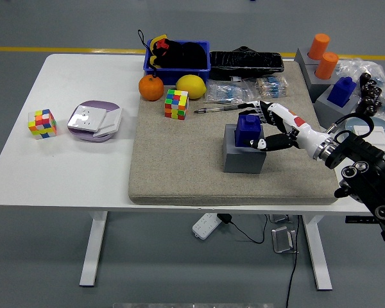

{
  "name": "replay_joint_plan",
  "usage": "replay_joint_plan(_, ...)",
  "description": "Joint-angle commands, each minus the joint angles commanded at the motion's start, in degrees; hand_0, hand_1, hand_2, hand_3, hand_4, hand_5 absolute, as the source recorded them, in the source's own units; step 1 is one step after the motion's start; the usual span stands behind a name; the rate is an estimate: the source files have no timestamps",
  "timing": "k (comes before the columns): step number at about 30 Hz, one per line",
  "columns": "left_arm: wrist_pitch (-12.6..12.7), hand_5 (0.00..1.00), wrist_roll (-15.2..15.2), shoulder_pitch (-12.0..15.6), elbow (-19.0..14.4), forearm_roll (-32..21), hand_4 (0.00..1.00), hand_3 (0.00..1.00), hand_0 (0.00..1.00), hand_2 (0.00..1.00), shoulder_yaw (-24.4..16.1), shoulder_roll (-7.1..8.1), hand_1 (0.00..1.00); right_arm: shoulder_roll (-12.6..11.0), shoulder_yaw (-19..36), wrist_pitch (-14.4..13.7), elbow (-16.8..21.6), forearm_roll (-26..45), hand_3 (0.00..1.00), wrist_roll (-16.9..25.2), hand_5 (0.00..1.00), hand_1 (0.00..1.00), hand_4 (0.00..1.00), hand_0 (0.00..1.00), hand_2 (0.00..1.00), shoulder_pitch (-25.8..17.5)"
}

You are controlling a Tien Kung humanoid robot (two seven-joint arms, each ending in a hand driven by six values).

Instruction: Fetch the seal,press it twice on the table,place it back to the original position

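Observation:
The blue seal (248, 129) stands upright on a grey block (242, 160) on the felt mat (179, 167), right of centre. My right hand (259, 126) reaches in from the right at the seal's right side. Its fingers (251, 106) are spread behind the seal's top and the thumb (262, 144) sits by the seal's front lower corner. The hand brackets the seal without a closed grasp, and I cannot tell if it touches. My left arm is out of view.
On the mat's far side lie a Rubik's cube (176, 104), an orange (151, 88), a lemon (191, 86), a pen (217, 109) and a blue bin (177, 58). A second blue seal (341, 90) and orange cylinders (326, 65) stand at right. Another cube (42, 123) and a purple plate (93, 122) sit at left.

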Motion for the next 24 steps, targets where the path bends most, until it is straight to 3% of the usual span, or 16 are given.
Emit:
replay_joint_plan(5,0.0,0.394,0.0,-0.1,0.0,0.0,0.8,0.838,0.816,0.788,0.0,-0.03,0.817,0.0,-0.4,-0.8,-0.2,0.1,0.75,0.4,0.002,0.573,0.725,0.616,0.642,0.0)
replay_joint_plan(6,0.0,0.394,0.0,-0.1,0.0,0.0,0.8,0.838,0.816,0.789,0.0,-0.05,0.817,0.0,-0.5,-1.0,-0.2,0.1,0.602,0.5,0.002,0.47,0.611,0.544,0.499,0.0)
replay_joint_plan(11,0.0,0.394,0.0,-0.1,0.0,-0.1,0.8,0.838,0.816,0.789,0.0,-0.15,0.817,0.1,-0.4,-1.8,-0.4,-0.8,0.602,0.7,0.002,0.47,0.611,0.544,0.499,0.0)
replay_joint_plan(12,0.0,0.395,0.0,-0.1,0.0,-0.1,0.8,0.837,0.816,0.788,0.1,-0.16,0.817,0.1,-0.4,-2.1,-0.4,-0.9,0.5,0.7,0.002,0.421,0.573,0.483,0.445,-0.1)
replay_joint_plan(24,0.0,0.396,0.0,-0.1,0.0,-0.1,0.801,0.837,0.816,0.789,0.0,-0.19,0.818,0.2,-0.4,-3.5,-0.1,-0.2,0.478,1.6,0.002,0.402,0.581,0.469,0.425,0.1)
